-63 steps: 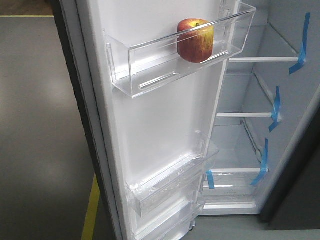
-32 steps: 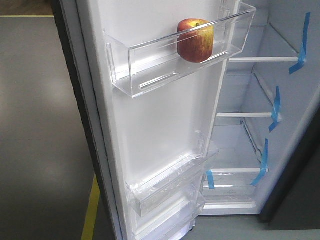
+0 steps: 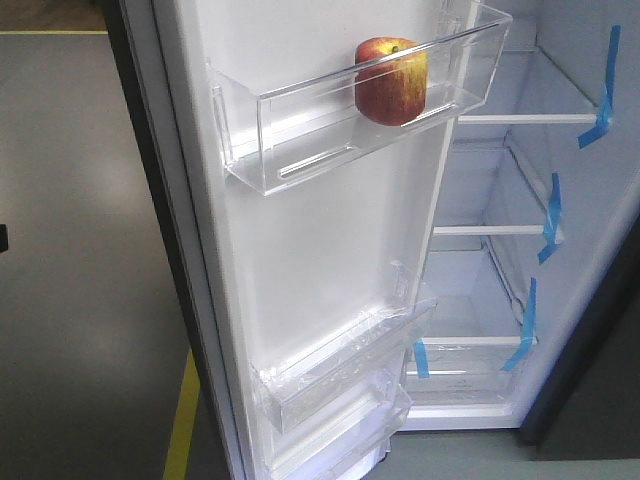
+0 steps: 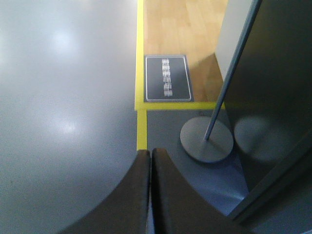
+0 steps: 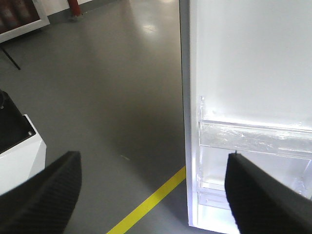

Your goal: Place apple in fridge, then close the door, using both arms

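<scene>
While the door is standing wide open, the apple is sitting at the right end of its upper clear bin, left of the fridge shelves edged with blue tape. The left gripper is pointing at the grey floor, fingers pressed together on nothing, near a round stand base. The right gripper is hanging empty, fingers spread wide apart, facing the door's lower bins.

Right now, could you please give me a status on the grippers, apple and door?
Left gripper shut, empty. Right gripper open, empty, near door edge. Apple in upper door bin. Door open, nothing seen in its closing path.
</scene>
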